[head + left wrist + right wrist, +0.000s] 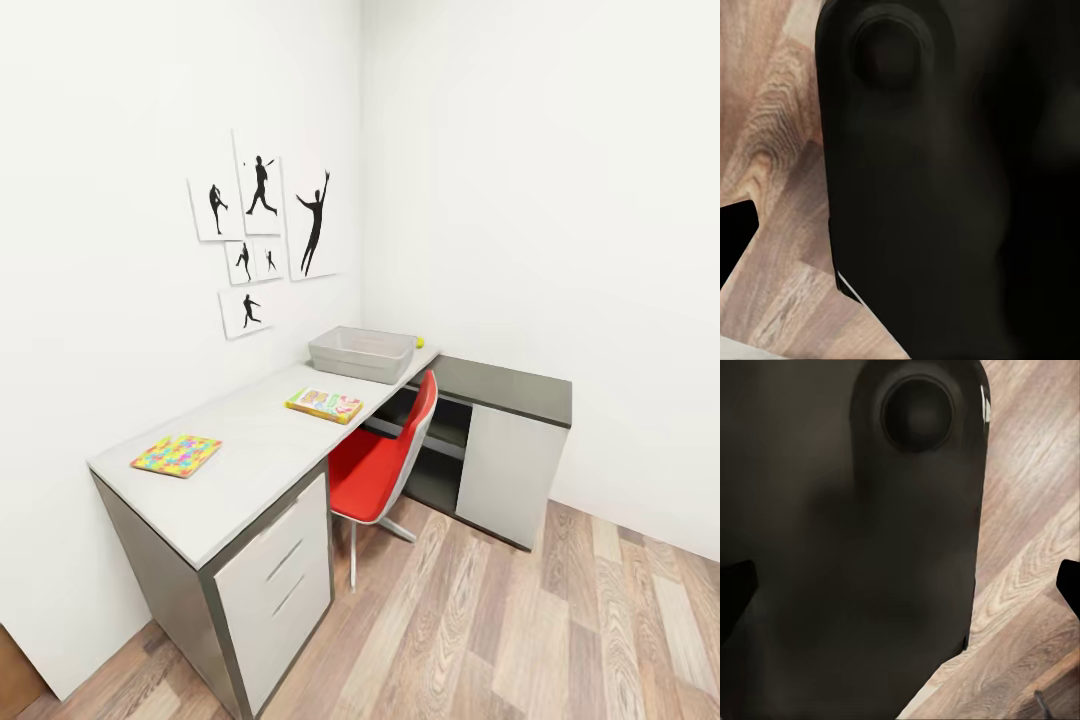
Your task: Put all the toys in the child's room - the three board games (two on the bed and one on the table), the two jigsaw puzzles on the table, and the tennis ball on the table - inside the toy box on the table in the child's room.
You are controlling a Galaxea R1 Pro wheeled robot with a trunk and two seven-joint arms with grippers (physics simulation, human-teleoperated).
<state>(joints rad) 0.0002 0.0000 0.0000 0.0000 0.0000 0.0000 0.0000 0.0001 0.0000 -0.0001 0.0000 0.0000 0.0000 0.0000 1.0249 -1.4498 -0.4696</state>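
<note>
A long table (250, 450) with a pale grey top, dark grey sides and white drawer fronts is seen along the white wall. At its far end, toward 12 o'clock, a shallow light grey toy box (362, 353) with sloping sides is set, open-topped. Just beside the box, at its 2 o'clock, a small yellow-green tennis ball (419, 342) is seen. A flat board game (324, 404) with bright print lies at the box's 7 o'clock, near the table's front edge. A multicoloured jigsaw puzzle (177, 454) is placed at the near end.

A red chair (385, 460) is tucked under the table, next to a lower dark-topped cabinet (510, 425). Black silhouette pictures (262, 230) are hung above.

In both wrist views a dark robot body is seen close over wood-plank floor (560, 630); whether the fingers are open or closed cannot be told.
</note>
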